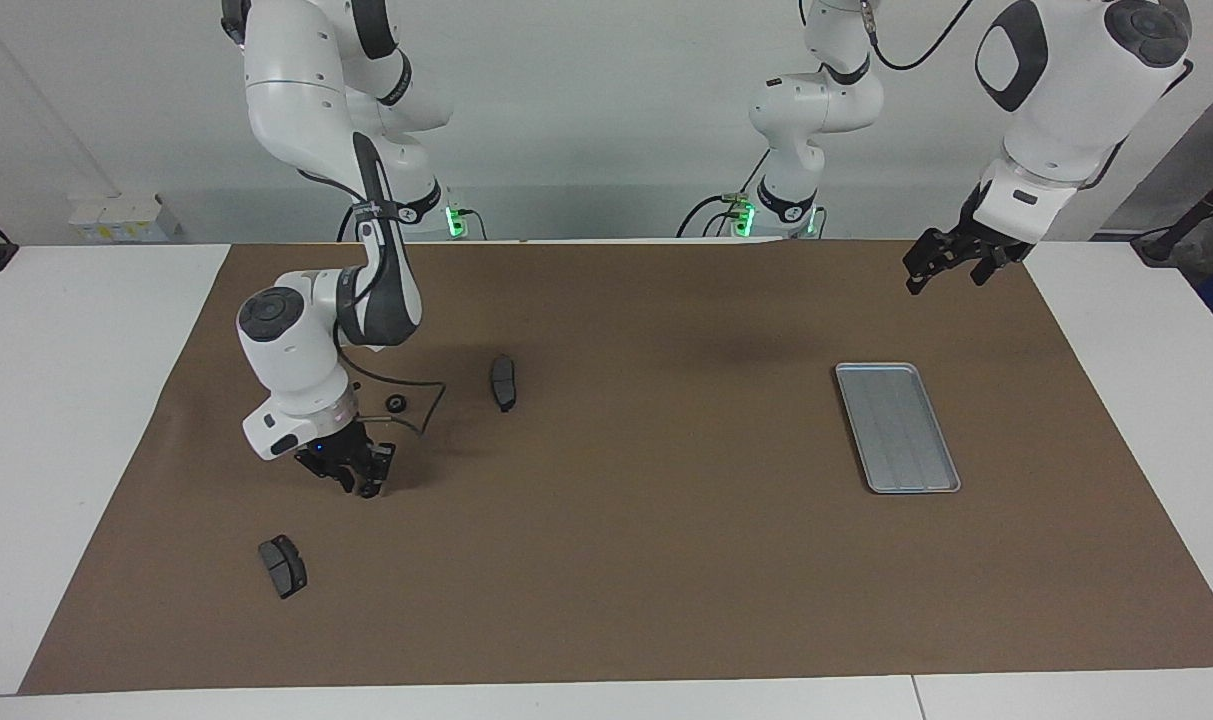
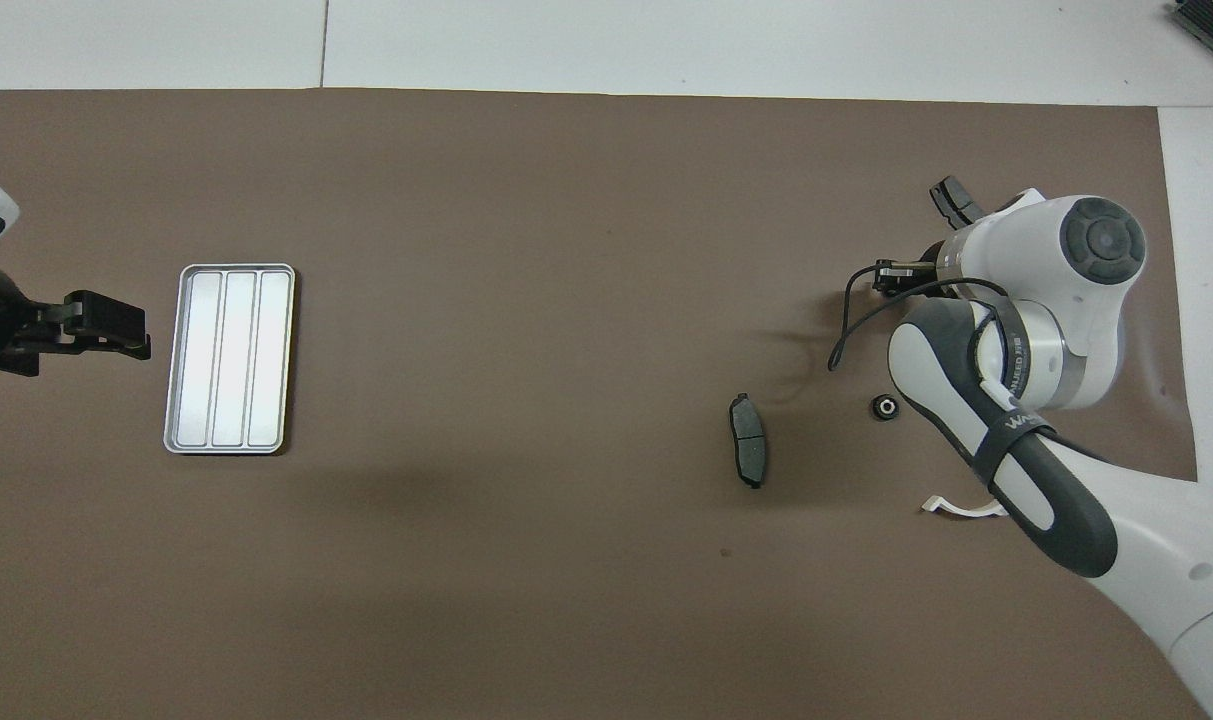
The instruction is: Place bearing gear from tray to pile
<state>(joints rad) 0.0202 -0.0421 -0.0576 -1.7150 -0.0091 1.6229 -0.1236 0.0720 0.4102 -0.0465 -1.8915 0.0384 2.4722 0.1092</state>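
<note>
Mat (image 1: 666,560): flat brown sheet, matte, laid over a white table (image 1: 76,420).

Tray (image 1: 896,427): silver-grey metal, rectangular, rounded corners, raised rim, lengthwise ribs. It sits toward the left arm's end. From overhead its floor (image 2: 228,358) shines pale.

Pile, toward the right arm's end, lies loosely scattered. There are two dark grey brake pads, curved and slab-like. One (image 1: 503,381) lies toward the middle of the table. The other (image 1: 283,565) lies farther from the robots, and overhead shows it (image 2: 951,200) half covered by the right wrist. A sliver of white plastic bracket (image 2: 951,508) shows from under the right forearm in the overhead view. In the facing view the arm hides it.

Bearing gear (image 1: 396,403): small, round, black, with a paler centre. It lies flat on the mat in the pile area, between the first brake pad and the right arm's wrist, with a thin black cable looping past it.

Right gripper (image 1: 358,478): it hangs low over bare mat, between that gear and the second brake pad, and is clear of the gear. I see a dark lump at its tips but cannot tell fingertip from part. I cannot tell whether it is spread or pinched.

Left gripper (image 1: 941,262): its prongs are spread and hold nothing. It waits in the air over the mat's corner near the tray.
</note>
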